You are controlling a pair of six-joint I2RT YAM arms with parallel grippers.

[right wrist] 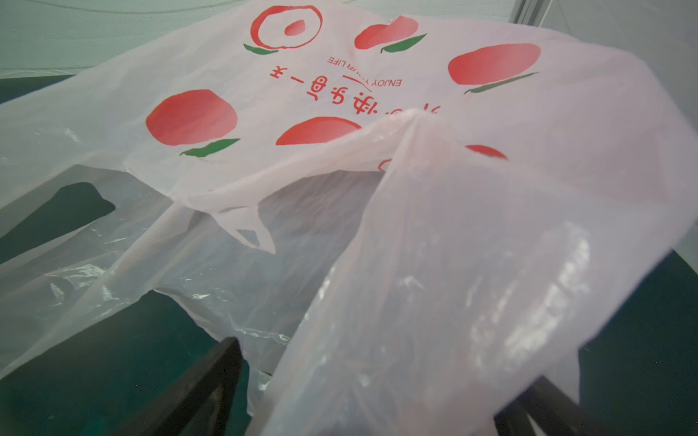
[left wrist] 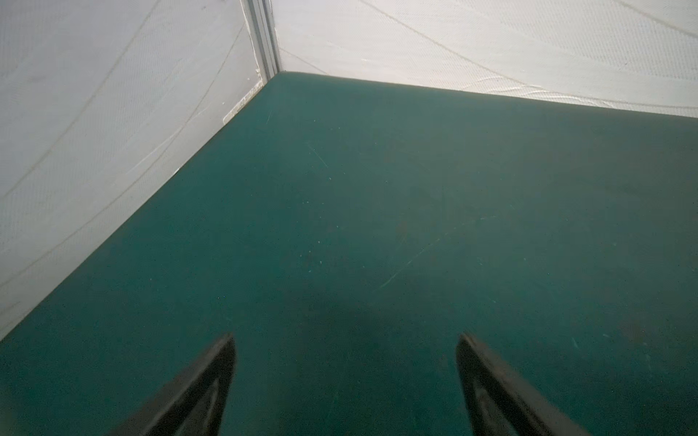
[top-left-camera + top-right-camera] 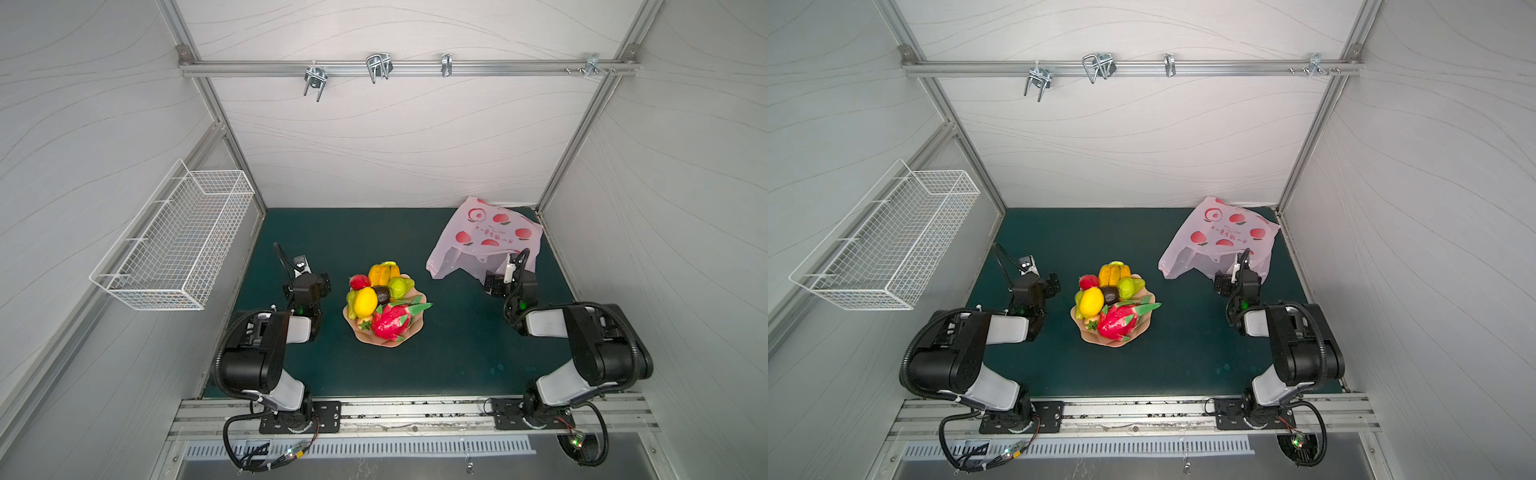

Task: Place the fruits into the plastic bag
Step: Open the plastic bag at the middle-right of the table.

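Film of plastic bag (image 1: 340, 94) handle lies between spread jaws of right gripper (image 1: 385, 362), probably for opening the mouth; left gripper (image 2: 345, 336), jaws also apart, idles near plated fruits (image 3: 382, 299).

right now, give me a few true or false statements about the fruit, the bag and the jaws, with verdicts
1. The pink-red toy dragon fruit lies on the peach scalloped plate. True.
2. The yellow toy lemon is inside the pale-pink printed plastic bag. False: it is on the plate.
3. The left jaws grip a fruit. False: they stand apart over bare green mat.
4. The right jaws stand open at the bag's handles. True.
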